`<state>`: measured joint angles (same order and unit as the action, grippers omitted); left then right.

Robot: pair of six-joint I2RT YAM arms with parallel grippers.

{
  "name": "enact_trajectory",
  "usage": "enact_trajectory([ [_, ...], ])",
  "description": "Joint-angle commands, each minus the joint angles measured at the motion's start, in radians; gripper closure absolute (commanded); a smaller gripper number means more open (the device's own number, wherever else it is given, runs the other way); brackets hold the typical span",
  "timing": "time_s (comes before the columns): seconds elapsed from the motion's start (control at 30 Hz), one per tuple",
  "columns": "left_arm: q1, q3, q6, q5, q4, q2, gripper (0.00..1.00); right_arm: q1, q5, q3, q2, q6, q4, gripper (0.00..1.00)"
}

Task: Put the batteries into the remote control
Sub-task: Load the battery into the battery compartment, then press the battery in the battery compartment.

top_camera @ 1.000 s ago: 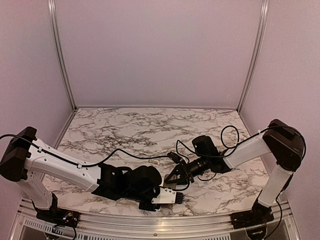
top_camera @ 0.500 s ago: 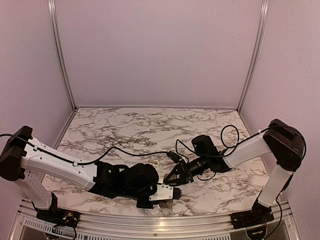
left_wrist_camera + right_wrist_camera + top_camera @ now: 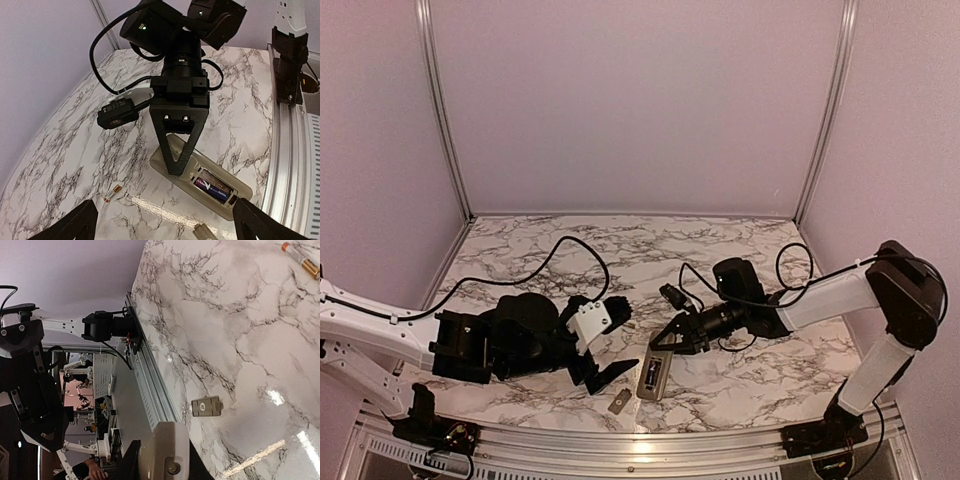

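Observation:
The remote control (image 3: 653,375) is held grey back up in the air near the table's front edge. My right gripper (image 3: 672,343) is shut on its far end, and its dark fingers (image 3: 177,135) clamp the remote control (image 3: 172,162). A purple battery (image 3: 214,187) sits in the open recess. A small gold-ended battery (image 3: 112,193) lies loose on the marble, and the same battery (image 3: 304,264) also shows in the right wrist view. My left gripper (image 3: 620,340) hangs wide open to the left of the remote, holding nothing. The remote's end (image 3: 167,450) shows at the bottom of the right wrist view between the jaws.
The small grey cover plate (image 3: 619,402) lies on the marble just in front of the remote, and the cover plate (image 3: 206,406) sits beside the metal front rail (image 3: 150,385). A black cable (image 3: 555,250) loops over the table's middle.
My left gripper has opened wide, let go at the remote and drawn back to the left. The remote is now held in the air, angled toward the front edge, still clamped by the right gripper.

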<state>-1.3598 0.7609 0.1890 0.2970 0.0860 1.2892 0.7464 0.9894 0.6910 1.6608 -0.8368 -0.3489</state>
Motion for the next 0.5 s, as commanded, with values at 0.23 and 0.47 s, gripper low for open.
enact_trajectory([
  [0.23, 0.057, 0.123, -0.551, 0.06, -0.016, 0.198, 0.09, -0.031, -0.106, 0.041, -0.116, 0.018, -0.026, 1.0],
  [0.47, 0.07, 0.113, -0.604, 0.018, 0.031, 0.237, 0.18, -0.033, -0.127, 0.041, -0.14, 0.025, -0.007, 1.0],
])
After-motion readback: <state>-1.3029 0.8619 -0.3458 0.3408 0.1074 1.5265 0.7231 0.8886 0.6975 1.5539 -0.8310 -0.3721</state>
